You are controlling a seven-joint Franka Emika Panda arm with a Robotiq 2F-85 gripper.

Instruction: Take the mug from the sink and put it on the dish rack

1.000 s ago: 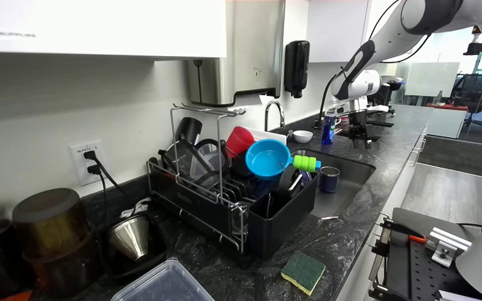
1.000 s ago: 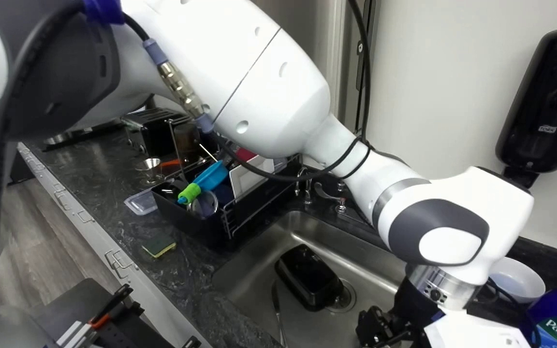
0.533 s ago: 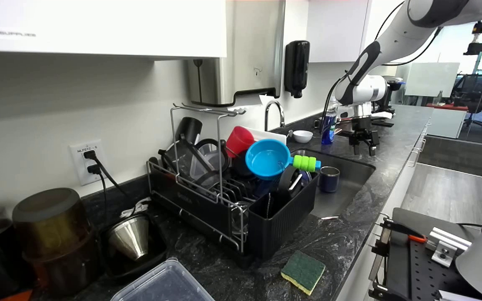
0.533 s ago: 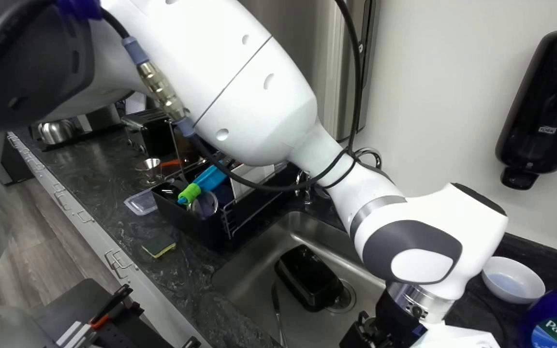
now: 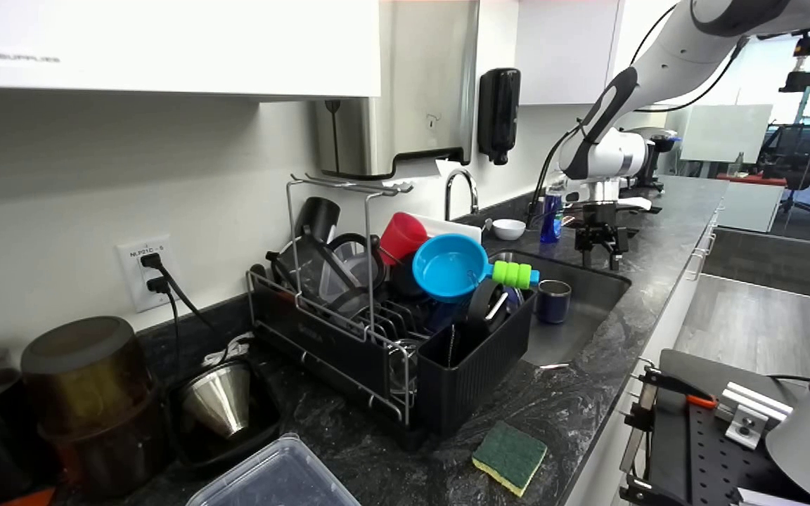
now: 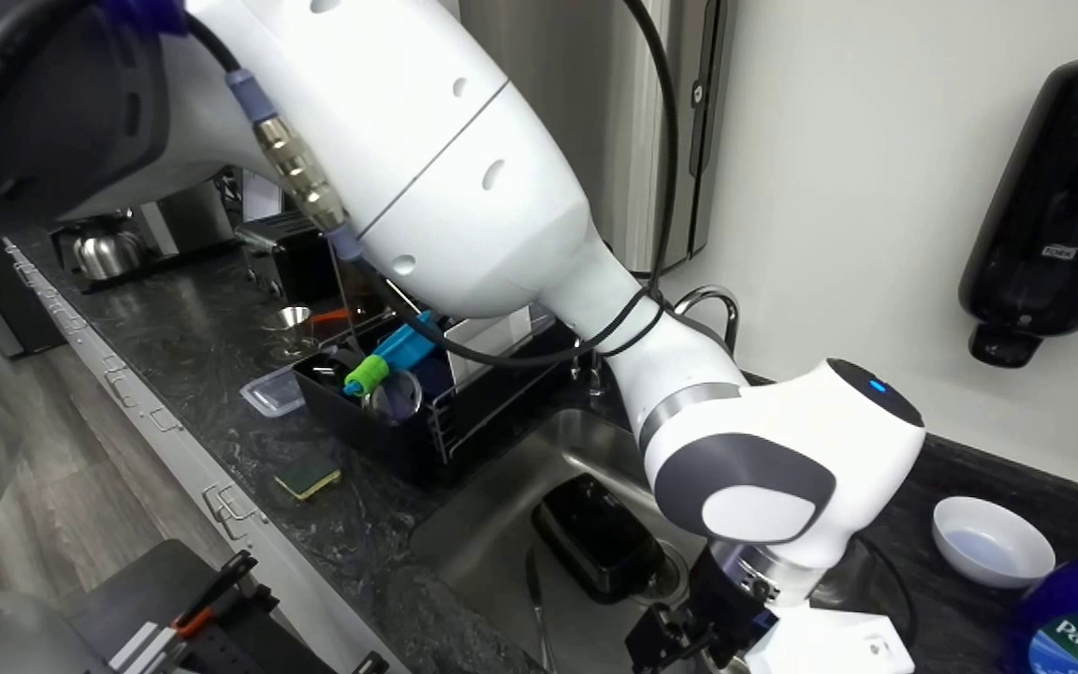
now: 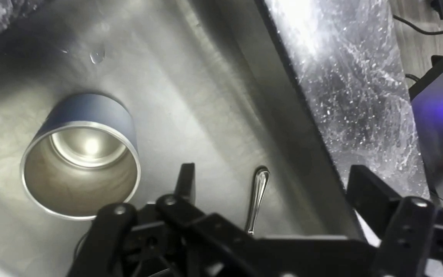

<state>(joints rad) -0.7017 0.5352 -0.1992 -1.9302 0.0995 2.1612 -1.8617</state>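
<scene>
Blue cylindrical metal mug (image 7: 81, 157) could be missed.
Seated upright in grey steel sink (image 7: 198, 123); black two-finger gripper (image 7: 273, 181) spread wide, offset sideways. If lowered as-is, sink edge could be struck.

Mug (image 7: 81, 161): smooth metal inside, matt outside. Sink (image 7: 198, 134): satin metal. Cutlery (image 7: 258, 190): glossy metal. Rack (image 5: 338, 351): metal wire, matt plastic. Sponge (image 5: 510, 453): rough. Dispenser (image 6: 1049, 197): glossy plastic.
</scene>
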